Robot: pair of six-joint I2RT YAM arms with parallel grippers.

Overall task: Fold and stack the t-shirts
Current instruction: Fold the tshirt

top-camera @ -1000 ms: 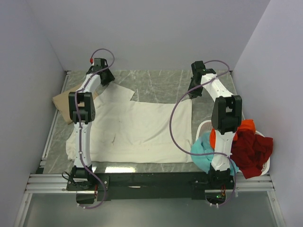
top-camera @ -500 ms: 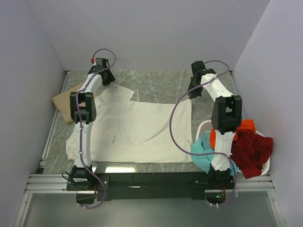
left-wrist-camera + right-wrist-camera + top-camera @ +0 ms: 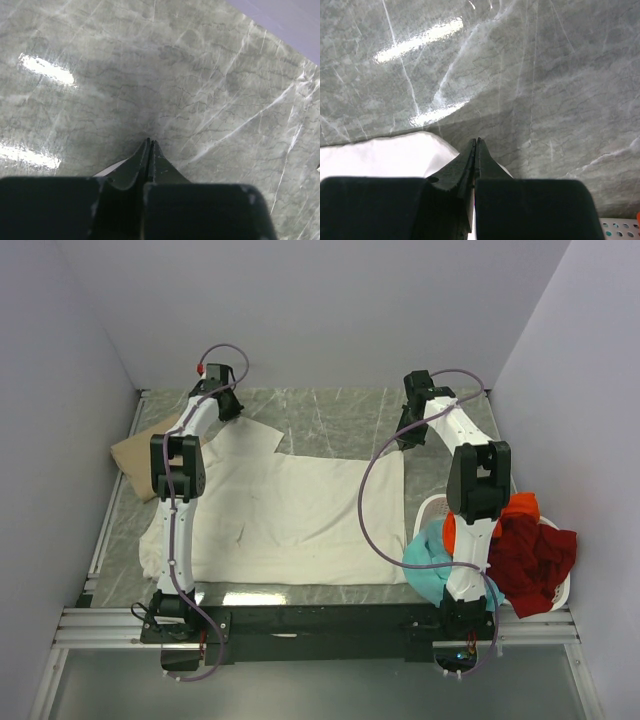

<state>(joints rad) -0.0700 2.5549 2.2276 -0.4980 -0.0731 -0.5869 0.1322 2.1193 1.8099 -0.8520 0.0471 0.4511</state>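
L gripper [image 3: 149,143] & R gripper [image 3: 475,143] both pinched shut on cream tee [image 3: 290,510]; tee flat on table [image 3: 340,415]

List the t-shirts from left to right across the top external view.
tan t-shirt → cream-white t-shirt → teal t-shirt → dark red t-shirt. The orange t-shirt overlaps the teal and dark red ones, so it is left out.

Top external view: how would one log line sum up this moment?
cream-white t-shirt: spread flat on table | left end effector: shut on its far-left corner | right end effector: shut on its far-right corner | fold: not begun
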